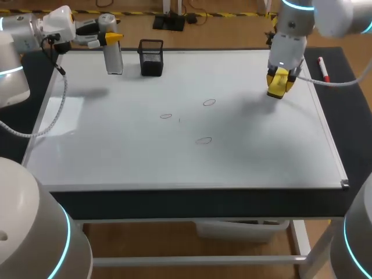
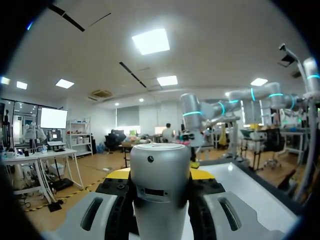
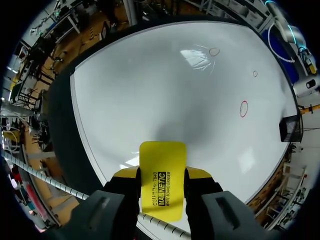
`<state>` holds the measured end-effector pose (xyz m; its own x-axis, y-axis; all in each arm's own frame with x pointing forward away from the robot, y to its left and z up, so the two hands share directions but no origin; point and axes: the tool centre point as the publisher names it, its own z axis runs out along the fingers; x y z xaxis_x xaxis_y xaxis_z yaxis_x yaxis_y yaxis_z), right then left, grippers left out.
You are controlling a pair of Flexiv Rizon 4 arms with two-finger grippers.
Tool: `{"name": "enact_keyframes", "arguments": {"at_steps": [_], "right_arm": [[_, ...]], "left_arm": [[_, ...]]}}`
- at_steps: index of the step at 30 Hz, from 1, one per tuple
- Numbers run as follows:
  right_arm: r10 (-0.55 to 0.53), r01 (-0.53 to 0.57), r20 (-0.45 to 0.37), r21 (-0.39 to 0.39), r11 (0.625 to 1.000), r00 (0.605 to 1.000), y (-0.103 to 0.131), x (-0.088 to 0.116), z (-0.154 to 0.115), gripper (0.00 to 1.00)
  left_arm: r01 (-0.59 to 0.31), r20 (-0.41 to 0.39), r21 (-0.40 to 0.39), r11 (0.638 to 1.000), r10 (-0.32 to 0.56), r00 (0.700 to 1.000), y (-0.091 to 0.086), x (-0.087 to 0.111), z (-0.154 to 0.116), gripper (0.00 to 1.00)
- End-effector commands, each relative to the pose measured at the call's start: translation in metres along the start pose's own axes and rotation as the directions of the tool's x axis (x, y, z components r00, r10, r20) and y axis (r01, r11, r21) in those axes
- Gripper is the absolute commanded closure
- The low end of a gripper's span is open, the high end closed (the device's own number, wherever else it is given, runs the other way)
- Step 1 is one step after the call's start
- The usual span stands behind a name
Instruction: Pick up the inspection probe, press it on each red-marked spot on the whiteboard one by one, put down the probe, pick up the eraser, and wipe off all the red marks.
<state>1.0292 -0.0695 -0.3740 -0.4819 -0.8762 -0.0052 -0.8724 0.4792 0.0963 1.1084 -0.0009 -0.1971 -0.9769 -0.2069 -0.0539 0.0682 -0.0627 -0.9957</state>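
The yellow block-shaped eraser [image 3: 162,155] is in the right claw [image 3: 162,175], whose fingers close on its two flat sides. It hangs over the back right part of the glossy whiteboard [image 1: 116,145], apparently clear of it. Its long axis runs across the fingers and its dark wiping face points down at the board. All three red oval marks [image 1: 209,103] remain near the middle, so wiping has not begun. Whether they were pressed cannot be seen. The silver cylindrical inspection probe [image 1: 113,55] stands upright at the back left, beside a black mesh pen cup [image 1: 151,58]. The left claw [image 2: 160,176] is closed around the probe, so by my reading it is not yet released
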Motion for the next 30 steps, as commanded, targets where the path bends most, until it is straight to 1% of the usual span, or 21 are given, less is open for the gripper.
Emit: {"name": "enact_keyframes", "arguments": {"at_steps": [1, 23, 26, 30], "right_arm": [[-0.003, 0.002, 0.01, 0.146, 0.989, 1.0, 0.005, 0.005, -0.001, 1.0], [-0.003, 0.002, 0.01, 0.146, 0.989, 1.0, 0.005, 0.005, -0.001, 1.0], [-0.003, 0.002, 0.01, 0.146, 0.989, 1.0, 0.005, 0.005, -0.001, 1.0], [-0.003, 0.002, 0.01, 0.146, 0.989, 1.0, 0.005, 0.005, -0.001, 1.0]], "left_arm": [[-0.002, 0.004, -0.001, 1.0, 0.002, 1.0, -0.001, 0.001, 0.001, 1.0], [-0.002, 0.004, -0.001, 1.0, 0.002, 1.0, -0.001, 0.001, 0.001, 1.0], [-0.004, -0.036, -0.007, 1.0, 0.004, 0.999, -0.004, 0.009, 0.01, 1.0], [0.007, -0.08, 0.009, 1.0, -0.006, 0.997, -0.004, 0.02, 0.022, 1.0]]}}
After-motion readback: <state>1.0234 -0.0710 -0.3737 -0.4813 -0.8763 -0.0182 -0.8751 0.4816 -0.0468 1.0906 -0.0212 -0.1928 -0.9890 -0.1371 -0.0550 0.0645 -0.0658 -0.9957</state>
